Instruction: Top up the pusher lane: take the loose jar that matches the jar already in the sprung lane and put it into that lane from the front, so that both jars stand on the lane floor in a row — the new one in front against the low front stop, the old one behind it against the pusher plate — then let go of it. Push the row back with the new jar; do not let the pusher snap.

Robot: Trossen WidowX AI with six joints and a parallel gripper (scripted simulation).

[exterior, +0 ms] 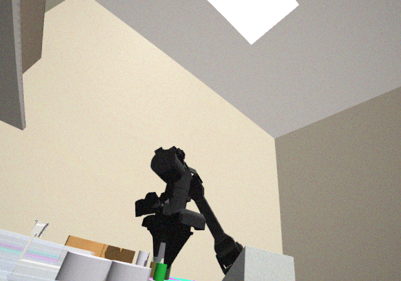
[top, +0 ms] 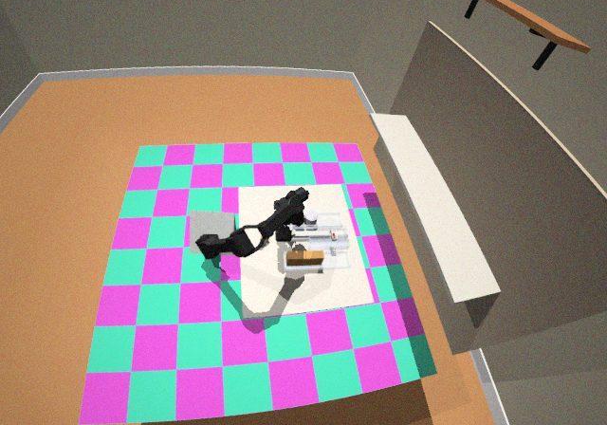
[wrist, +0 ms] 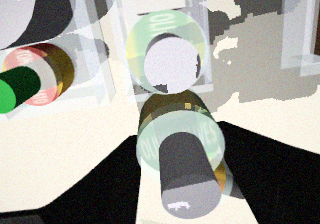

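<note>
Two grey-lidded jars line up: the pincer (wrist: 182,204) grips the near jar (wrist: 182,154); push it straight and slowly against the lane jar (wrist: 167,51), low over the stop.

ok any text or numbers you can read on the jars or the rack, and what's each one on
Nothing reads for certain.
Held jar in the hand: pale letters ring the green label, too blurred to read.
Jar in the lane: pale marks near the top of its green label, perhaps "010", not sure.
Red-labelled jar to the left: faint marks, unreadable.
Rack walls: no text visible.
</note>
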